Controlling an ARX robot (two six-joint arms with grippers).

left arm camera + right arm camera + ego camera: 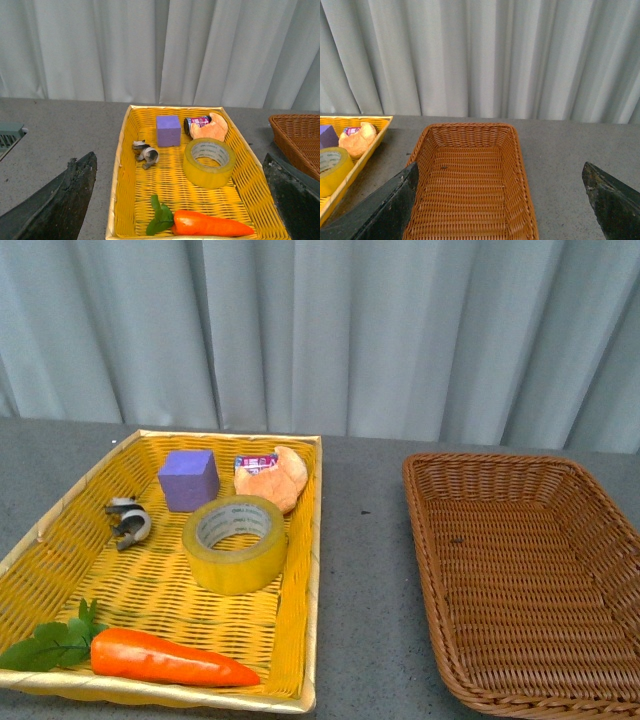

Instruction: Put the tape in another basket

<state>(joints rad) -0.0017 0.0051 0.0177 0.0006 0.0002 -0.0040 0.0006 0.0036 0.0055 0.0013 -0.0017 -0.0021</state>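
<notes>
Left end effector (pixel 179 156) faces the bright yellow woven basket (pixel 302 600), fingers splayed wide, holding nothing. Right end effector (pixel 500 165), equally splayed, faces the dark brown wicker tray basket (pixel 520 580). We note the translucent yellow tape roll (pixel 235 570) lying flat in the yellow basket, near a purple cube (pixel 188 480), a tan bread roll (pixel 275 482) and an orange plastic carrot (pixel 165 658). Both baskets sit on the grey worktop (pixel 365 570).

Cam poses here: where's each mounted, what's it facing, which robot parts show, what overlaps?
Front: on the body between the arms, facing the curtain; yellow basket, tape, brown basket; no robot parts visible.
Left wrist: on the left arm, aimed at the yellow basket; open left gripper frames it.
Right wrist: on the right arm, aimed at the brown basket; open right gripper shows.
Shared: all three see the tape and both baskets.
</notes>
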